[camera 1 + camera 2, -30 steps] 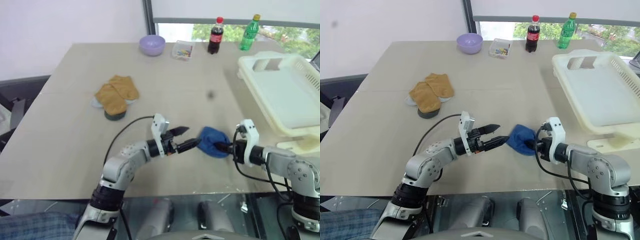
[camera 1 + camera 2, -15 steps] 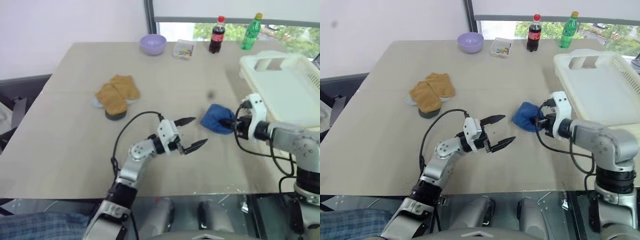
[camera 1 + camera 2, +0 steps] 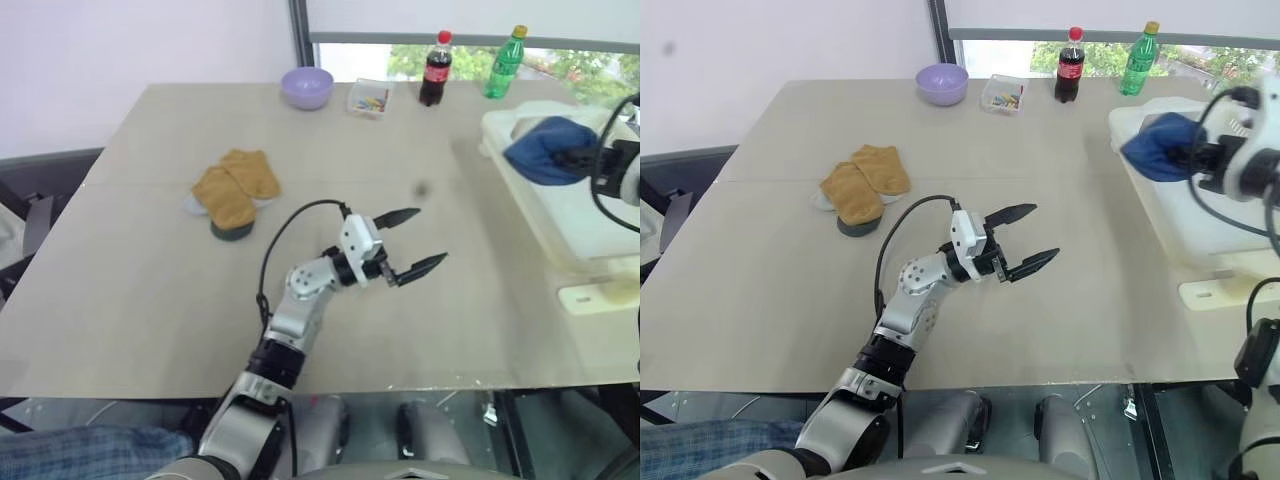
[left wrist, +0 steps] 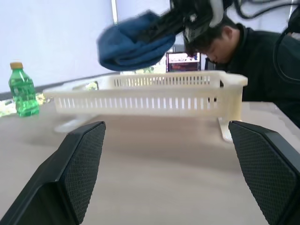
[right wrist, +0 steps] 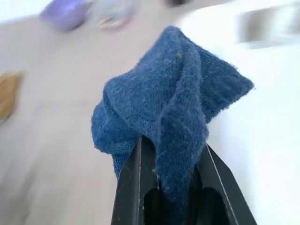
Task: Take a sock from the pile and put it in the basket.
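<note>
My right gripper (image 5: 171,187) is pinching the blue sock (image 3: 545,150), held above the basket's (image 3: 560,215) left rim at the frame's right edge. My left gripper (image 3: 412,243), mid-frame above the table (image 3: 130,290), has its fingers spread wide, empty. The pile (image 3: 232,190) lies at left-centre.

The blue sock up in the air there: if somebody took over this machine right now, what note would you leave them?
Right claw: shut on the blue sock, held in the air above the left edge of the basket.
Left claw: open, holding nothing, above the table.
The pile of tan socks lies on the table's left side.
Done: one sock taken and carried to the basket.
Left: open the right claw so that the sock drops in.
</note>
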Controlling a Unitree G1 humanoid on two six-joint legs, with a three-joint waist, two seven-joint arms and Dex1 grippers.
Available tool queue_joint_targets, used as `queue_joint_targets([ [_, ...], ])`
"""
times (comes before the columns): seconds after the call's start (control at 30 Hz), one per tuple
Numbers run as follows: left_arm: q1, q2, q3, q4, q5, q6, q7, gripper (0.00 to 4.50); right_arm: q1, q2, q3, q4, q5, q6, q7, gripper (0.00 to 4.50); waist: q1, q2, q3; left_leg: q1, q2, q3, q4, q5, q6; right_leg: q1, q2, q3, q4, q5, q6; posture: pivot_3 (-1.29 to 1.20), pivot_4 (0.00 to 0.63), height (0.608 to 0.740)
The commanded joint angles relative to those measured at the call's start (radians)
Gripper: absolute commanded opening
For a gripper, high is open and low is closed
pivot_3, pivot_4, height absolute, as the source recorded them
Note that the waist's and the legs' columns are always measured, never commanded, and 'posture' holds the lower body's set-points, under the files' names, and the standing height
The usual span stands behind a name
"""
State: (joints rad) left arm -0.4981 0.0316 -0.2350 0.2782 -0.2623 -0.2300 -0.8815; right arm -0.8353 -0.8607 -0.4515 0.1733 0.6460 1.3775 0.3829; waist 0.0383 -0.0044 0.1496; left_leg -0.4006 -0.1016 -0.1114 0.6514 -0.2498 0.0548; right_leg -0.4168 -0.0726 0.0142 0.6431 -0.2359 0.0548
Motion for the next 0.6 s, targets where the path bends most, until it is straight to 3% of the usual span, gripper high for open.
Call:
queue_joint_targets([
  [0.03, -0.038, -0.030, 0.008, -0.001, -0.023, 0.004, -0.001, 4.50, -0.041, -0.025, -0.060, 0.160, -0.046, -0.095, -0.011, 0.03, -0.002, 0.000, 0.000, 0.000, 0.000, 0.000, 0.000, 0.000, 0.000, 0.000, 0.000, 0.000, 0.000, 0.000, 0.000, 0.00, 0.150, 0.740],
  [0.13, -0.061, -0.051, 0.010, 0.015, -0.019, 0.004, 0.006, 4.50, -0.067, -0.020, -0.094, 0.343, -0.090, -0.178, -0.051, 0.03, -0.006, 0.000, 0.000, 0.001, 0.000, 0.002, 0.000, 0.000, 0.000, 0.000, 0.000, 0.002, 0.001, 0.000, 0.000, 0.00, 0.150, 0.740],
  [0.27, -0.069, -0.063, 0.008, 0.024, -0.013, -0.002, 0.010, 4.50, -0.068, -0.038, -0.057, 0.459, -0.147, -0.230, -0.058, 1.75, -0.012, 0.001, 0.000, 0.001, 0.001, 0.003, 0.000, 0.000, 0.000, 0.000, 0.001, 0.002, 0.002, 0.000, 0.000, 0.00, 0.150, 0.740],
  [0.43, -0.056, -0.063, 0.003, 0.020, -0.012, -0.002, 0.006, 4.50, -0.061, -0.059, -0.013, 0.448, -0.179, -0.255, -0.022, 3.74, -0.022, 0.002, 0.000, 0.001, 0.001, 0.004, 0.000, 0.000, 0.000, -0.001, 0.001, 0.003, 0.002, 0.000, 0.000, 0.00, 0.150, 0.740],
  [0.6, -0.039, -0.049, 0.006, 0.040, 0.000, -0.009, 0.007, 4.50, 0.019, -0.141, 0.074, 0.289, -0.194, -0.260, 0.090, 3.81, -0.023, 0.002, 0.000, 0.001, 0.001, 0.004, 0.000, 0.000, 0.000, -0.001, 0.001, 0.003, 0.002, 0.000, 0.000, 0.00, 0.150, 0.740],
])
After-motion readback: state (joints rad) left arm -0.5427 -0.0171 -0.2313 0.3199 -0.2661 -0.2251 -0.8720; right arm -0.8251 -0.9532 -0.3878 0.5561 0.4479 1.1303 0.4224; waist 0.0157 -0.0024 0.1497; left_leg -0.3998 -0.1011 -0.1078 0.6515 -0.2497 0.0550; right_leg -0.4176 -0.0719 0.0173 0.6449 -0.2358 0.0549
